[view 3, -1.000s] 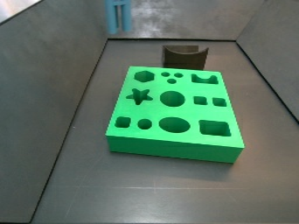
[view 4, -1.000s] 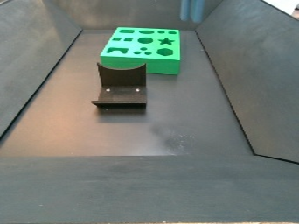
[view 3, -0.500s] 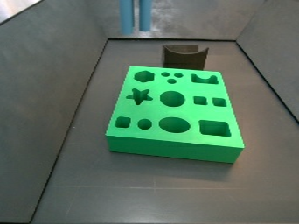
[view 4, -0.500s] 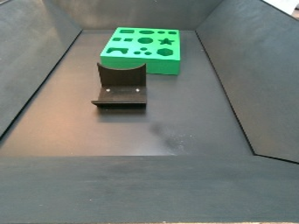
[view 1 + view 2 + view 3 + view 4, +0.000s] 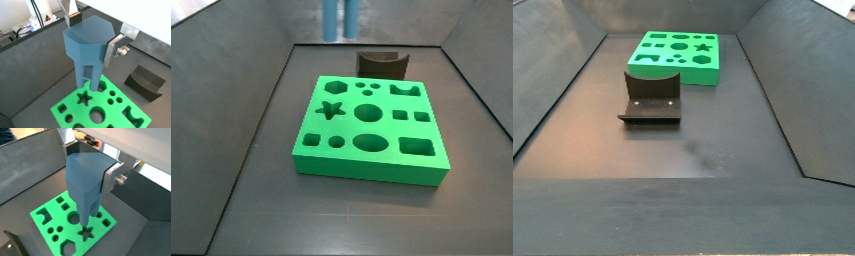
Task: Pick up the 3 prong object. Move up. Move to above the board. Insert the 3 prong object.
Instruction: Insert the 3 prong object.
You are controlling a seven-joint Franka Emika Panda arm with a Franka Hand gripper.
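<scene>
The gripper is shut on the 3 prong object, a steel-blue piece with a blocky head clamped between the two silver fingers, prongs hanging down. It shows in both wrist views, also as the object in the gripper. It hangs high above the board, a bright green slab with shaped holes, with the prongs over the star hole's side. In a side view only the prongs show at the top, behind the board's far edge. The board lies flat.
The dark fixture stands on the floor a short gap away from one short end of the board, seen too in a side view and in both wrist views. Grey bin walls slope up on all sides.
The held 3 prong object has moved sideways, to the right in a side view, towards the board's middle line. In the other side view it has left the top edge.
</scene>
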